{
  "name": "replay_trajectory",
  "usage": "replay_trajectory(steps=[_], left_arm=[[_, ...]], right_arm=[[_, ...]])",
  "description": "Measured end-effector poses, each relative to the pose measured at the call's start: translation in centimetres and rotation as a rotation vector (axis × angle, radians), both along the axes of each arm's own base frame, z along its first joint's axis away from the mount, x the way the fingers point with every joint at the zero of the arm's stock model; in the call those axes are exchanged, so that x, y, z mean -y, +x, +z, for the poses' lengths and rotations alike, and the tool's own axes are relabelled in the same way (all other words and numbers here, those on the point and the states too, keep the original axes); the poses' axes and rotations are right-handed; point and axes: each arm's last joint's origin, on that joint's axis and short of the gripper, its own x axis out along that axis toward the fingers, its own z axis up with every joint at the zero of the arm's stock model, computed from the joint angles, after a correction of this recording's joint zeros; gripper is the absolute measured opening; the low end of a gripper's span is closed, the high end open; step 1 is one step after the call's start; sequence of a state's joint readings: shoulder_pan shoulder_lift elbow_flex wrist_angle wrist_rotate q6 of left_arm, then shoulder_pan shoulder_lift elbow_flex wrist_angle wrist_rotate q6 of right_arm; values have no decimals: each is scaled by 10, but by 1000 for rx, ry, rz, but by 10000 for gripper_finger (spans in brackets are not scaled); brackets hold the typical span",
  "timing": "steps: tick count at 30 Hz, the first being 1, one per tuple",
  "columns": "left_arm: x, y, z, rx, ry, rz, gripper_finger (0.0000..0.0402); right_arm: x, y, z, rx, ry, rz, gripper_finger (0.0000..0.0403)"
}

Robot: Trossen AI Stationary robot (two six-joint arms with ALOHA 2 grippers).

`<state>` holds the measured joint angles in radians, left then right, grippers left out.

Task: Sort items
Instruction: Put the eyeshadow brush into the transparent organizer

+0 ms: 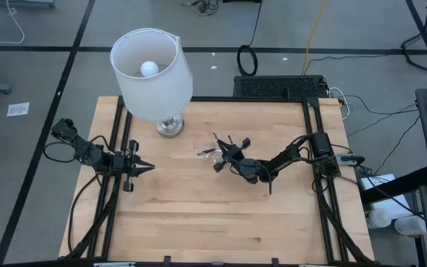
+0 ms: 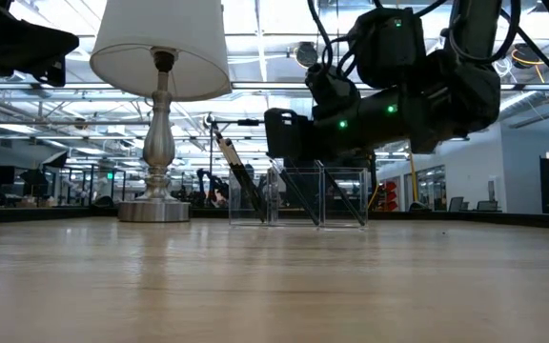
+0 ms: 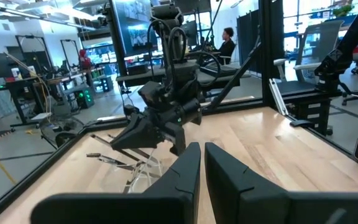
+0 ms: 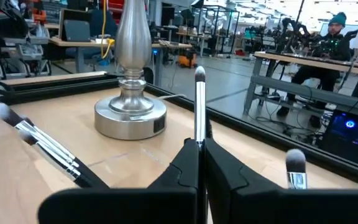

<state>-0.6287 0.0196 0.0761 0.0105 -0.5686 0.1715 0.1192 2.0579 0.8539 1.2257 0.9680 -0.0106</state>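
The items are thin dark sticks with silvery collars and pale brush tips. Several lean in a small clear tray [image 2: 343, 196] near the table's middle, their lower ends inside it and their shafts against its walls [image 1: 233, 142]. Four sticks show in the right wrist view [image 4: 42, 142] [image 4: 296, 167]. My right gripper [image 1: 219, 157] hovers at the tray, shut and empty. My left gripper [image 1: 148, 167] waits shut near the table's left side, pointing toward the tray [image 3: 143, 177]. One stick stands just beyond my right gripper's closed fingertips. The stick points upward, with its brush tip [image 4: 199, 75] free. It still stands in the tray.
A tall lamp with a white shade [image 1: 152, 74] stands on a round silver base [image 4: 130, 117] at the table's far left, close behind the tray. Black rails [image 1: 311, 126] run along the table's edges. The near half of the wooden top [image 1: 221, 222] is bare. People sit beyond the table [image 4: 334, 31].
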Motion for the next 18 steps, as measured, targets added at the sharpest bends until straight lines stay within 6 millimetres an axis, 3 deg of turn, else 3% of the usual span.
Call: replay_trajectory(steps=[18], left_arm=[[0, 0, 0, 1, 3, -1, 33]], right_arm=[[-5, -1, -7, 1, 70, 1, 0]])
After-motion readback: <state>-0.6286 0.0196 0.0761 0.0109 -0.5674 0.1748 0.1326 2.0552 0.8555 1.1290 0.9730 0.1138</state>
